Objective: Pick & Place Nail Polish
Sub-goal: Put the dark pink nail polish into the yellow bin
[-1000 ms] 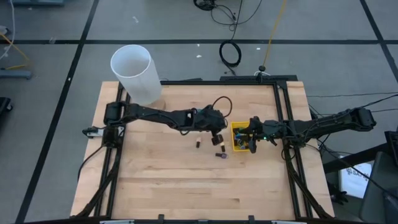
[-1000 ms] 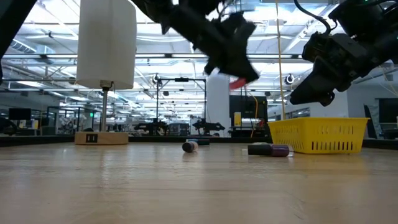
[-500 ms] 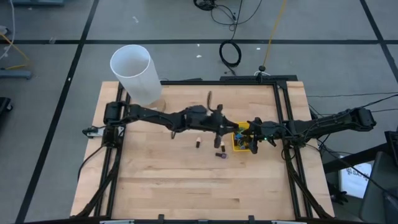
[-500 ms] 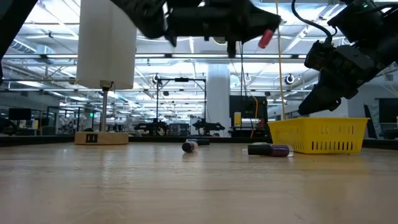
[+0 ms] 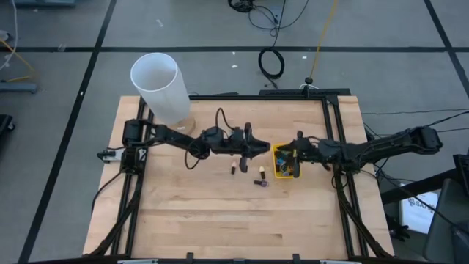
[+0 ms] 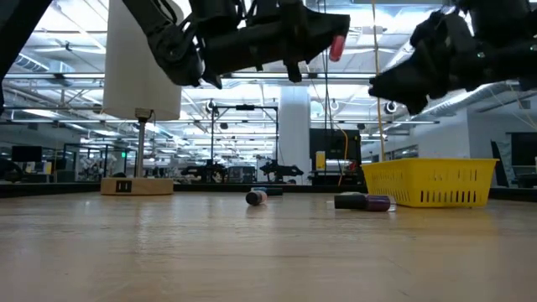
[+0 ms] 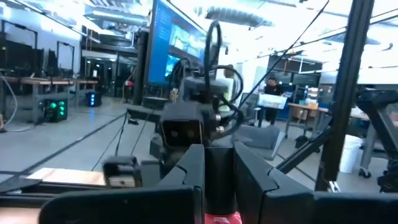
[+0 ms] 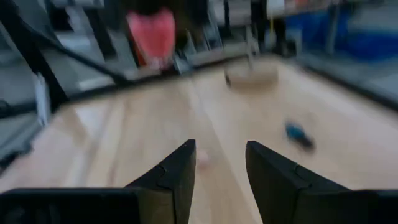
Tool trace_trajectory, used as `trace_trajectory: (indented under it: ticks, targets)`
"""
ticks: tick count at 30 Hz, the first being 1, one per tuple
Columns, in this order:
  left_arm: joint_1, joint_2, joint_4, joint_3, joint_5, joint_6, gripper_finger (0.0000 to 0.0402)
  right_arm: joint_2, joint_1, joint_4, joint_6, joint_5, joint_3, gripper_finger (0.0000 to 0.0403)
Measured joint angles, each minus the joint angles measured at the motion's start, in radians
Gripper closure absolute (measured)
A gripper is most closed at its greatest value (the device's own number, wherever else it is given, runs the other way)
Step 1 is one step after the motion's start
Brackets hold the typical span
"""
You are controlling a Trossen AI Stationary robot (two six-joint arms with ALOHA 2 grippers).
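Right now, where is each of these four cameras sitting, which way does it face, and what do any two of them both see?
High view: above the table, looking straight down; both arms, the yellow bin and white cylinder show.
Low view: at tabletop height, looking level into the room; left gripper holds a red bottle aloft.
Left wrist view: on the left arm, facing outward; its fingers clamp the bottle.
Right wrist view: on the right arm, facing across the table; open right gripper below.
Shared: low and right wrist views both see the red bottle.

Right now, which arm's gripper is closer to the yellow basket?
Right. The right gripper hangs over the yellow basket, empty; the left gripper is beside it over the table, holding a red nail polish bottle.
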Motion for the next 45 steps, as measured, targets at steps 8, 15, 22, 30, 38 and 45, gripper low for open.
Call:
trace_trajectory:
  ticks: [8, 15, 22, 30, 38, 45]
  targets:
    - [-0.005, 0.000, -0.018, 0.000, 0.000, 0.018, 0.0366, 0.133, 0.001, 0.299, -0.086, -0.078, -0.018, 0.0204]
    - [-0.005, 0.000, -0.031, 0.000, -0.005, 0.023, 0.0366, 0.266, 0.002, 0.439, -0.094, -0.080, 0.011, 0.0111]
    - [-0.005, 0.000, -0.060, 0.000, -0.014, 0.025, 0.0366, 0.355, 0.002, 0.449, -0.095, -0.082, 0.107, 0.0095]
    - [-0.005, 0.000, -0.062, 0.000, -0.015, 0.025, 0.0366, 0.417, 0.002, 0.446, -0.101, -0.082, 0.149, 0.0121]
    - [-0.005, 0.000, -0.065, 0.000, -0.015, 0.025, 0.0366, 0.422, 0.002, 0.450, -0.096, -0.082, 0.150, 0.0201]
    - [-0.005, 0.000, -0.068, 0.000, -0.014, 0.025, 0.0366, 0.422, 0.002, 0.450, -0.102, -0.083, 0.150, 0.0293]
